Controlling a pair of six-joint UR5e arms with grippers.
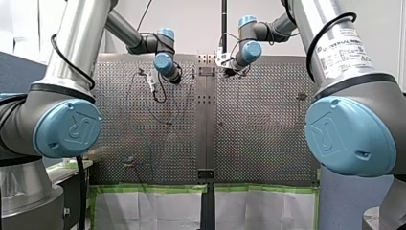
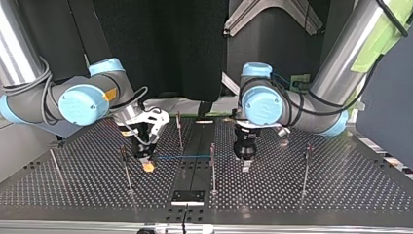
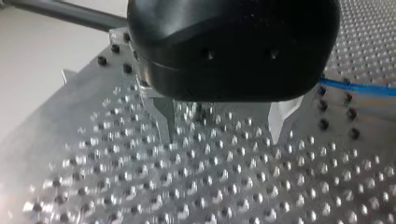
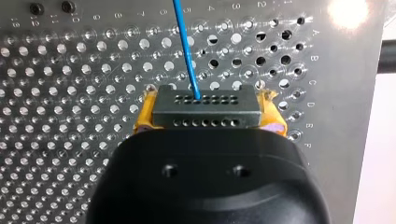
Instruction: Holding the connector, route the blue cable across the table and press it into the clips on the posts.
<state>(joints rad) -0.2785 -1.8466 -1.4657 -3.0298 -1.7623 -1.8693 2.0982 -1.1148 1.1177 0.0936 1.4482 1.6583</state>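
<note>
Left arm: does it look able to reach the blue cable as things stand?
Likely yes. My left gripper is open and empty over the table, and the blue cable runs close beside it with nothing between. My right gripper holds the connector.

connector [image 4: 205, 111] in right claw [image 4: 208, 116], cable [image 4: 186, 51] ahead

Right hand [image 4: 210, 114] clamps the grey connector [image 4: 205, 105]; blue cable [image 4: 186, 46] runs ahead over table [image 4: 70, 93]
</note>
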